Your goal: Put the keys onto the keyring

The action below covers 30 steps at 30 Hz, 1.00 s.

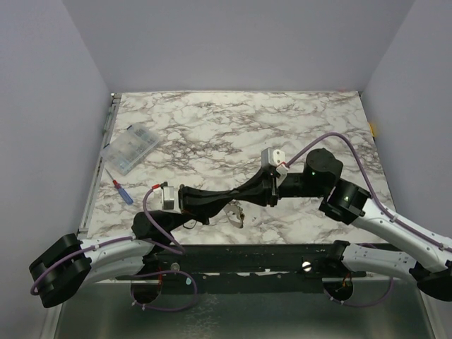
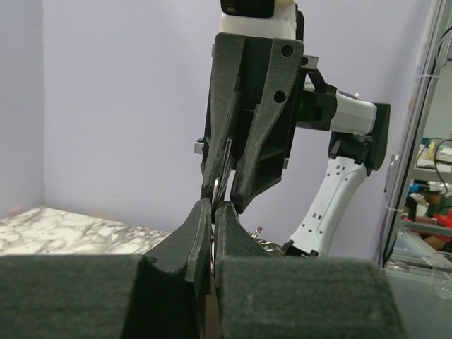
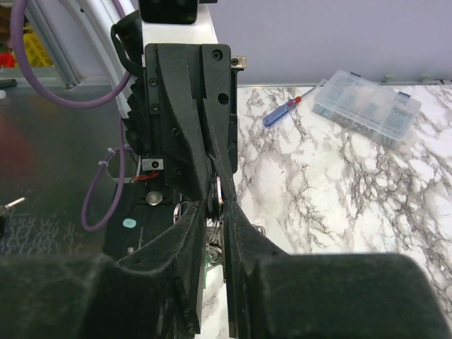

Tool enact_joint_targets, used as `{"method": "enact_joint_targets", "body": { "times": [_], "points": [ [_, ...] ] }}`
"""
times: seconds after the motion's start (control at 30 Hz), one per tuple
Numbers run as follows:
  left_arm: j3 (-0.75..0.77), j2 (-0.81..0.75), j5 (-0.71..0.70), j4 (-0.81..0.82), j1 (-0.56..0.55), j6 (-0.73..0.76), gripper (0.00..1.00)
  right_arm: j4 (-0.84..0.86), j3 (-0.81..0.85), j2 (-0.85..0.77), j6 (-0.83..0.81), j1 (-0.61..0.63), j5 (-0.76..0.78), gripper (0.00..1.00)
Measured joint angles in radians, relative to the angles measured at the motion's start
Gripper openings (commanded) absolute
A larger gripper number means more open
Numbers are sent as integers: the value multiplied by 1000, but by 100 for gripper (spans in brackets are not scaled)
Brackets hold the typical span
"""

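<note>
Left gripper (image 2: 213,206) and right gripper (image 3: 215,210) are pinching, nearly shut, a thin silvery piece (image 2: 220,180), key or ring unclear. The keys (image 1: 236,214) are dangling just below the grippers. A misaligned twist risks dropping them onto the surface (image 1: 212,127).

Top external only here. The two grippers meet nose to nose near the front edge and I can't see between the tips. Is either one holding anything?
Observer: Yes. In the left wrist view the right gripper is held nearly level, shut on a thin silvery metal piece. I cannot tell whether it is a key or the ring.
Operator: And the left one?
Observer: The left gripper slants up from the opposite side, tip to tip with the right. Its fingers are nearly together, with only a narrow slit between them. I cannot see whether anything sits in that slit.
</note>
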Motion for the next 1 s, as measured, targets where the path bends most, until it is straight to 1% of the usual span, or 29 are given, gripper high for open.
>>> {"method": "enact_joint_targets", "body": {
  "times": [0.07, 0.13, 0.2, 0.33, 0.43, 0.47, 0.53, 0.57, 0.63, 0.67, 0.7, 0.73, 0.8, 0.83, 0.87, 0.9, 1.0],
  "points": [
    [0, 0, 4, 1, 0, 2, 0, -11, 8, 4, -2, 0, -8, 38],
    [-3, 0, 4, 0, -1, 4, 0, -18, 18, 8, -4, 0, -16, 37],
    [-6, 0, 5, 0, -1, 4, 0, -18, 31, 15, -4, 0, -25, 31],
    [-10, 0, 5, 0, -1, 5, 0, -19, 40, 21, -3, -4, -38, 27],
    [-10, 0, 6, 0, -1, 6, 0, -22, 40, 21, -4, -5, -42, 21],
    [-10, -1, 6, 0, -1, 7, 0, -24, 40, 21, -3, -5, -42, 17],
    [-10, -2, 6, 0, -1, 7, 0, -26, 40, 26, -4, -5, -47, 4],
    [-10, -2, 6, 0, -1, 7, 0, -27, 40, 30, -6, -5, -49, 1],
    [-12, -3, 6, -1, 0, 8, 0, -27, 43, 37, -7, -9, -56, 1],
    [-13, -3, 6, -1, 0, 8, 3, -28, 45, 39, -8, -11, -62, 1],
    [-13, -3, 6, -1, 0, 11, 13, -30, 47, 40, -11, -11, -65, 1],
    [-14, -3, 6, 0, 0, 15, 33, -33, 49, 42, -14, -11, -67, 1],
    [-18, -9, 3, 0, -1, 32, 58, -38, 51, 44, -22, -11, -66, 1],
    [-22, -14, -3, 1, -1, 32, 69, -42, 52, 45, -23, -11, -60, 1],
    [-28, -23, -8, 2, -1, 35, 75, -51, 52, 46, -26, -11, -48, 1],
    [-34, -37, -13, 3, -1, 43, 80, -60, 52, 47, -29, -11, -33, 1],
    [-53, -126, -41, -3, -1, 73, 85, -81, 55, 51, -40, -11, 33, 1]
  ]
}}
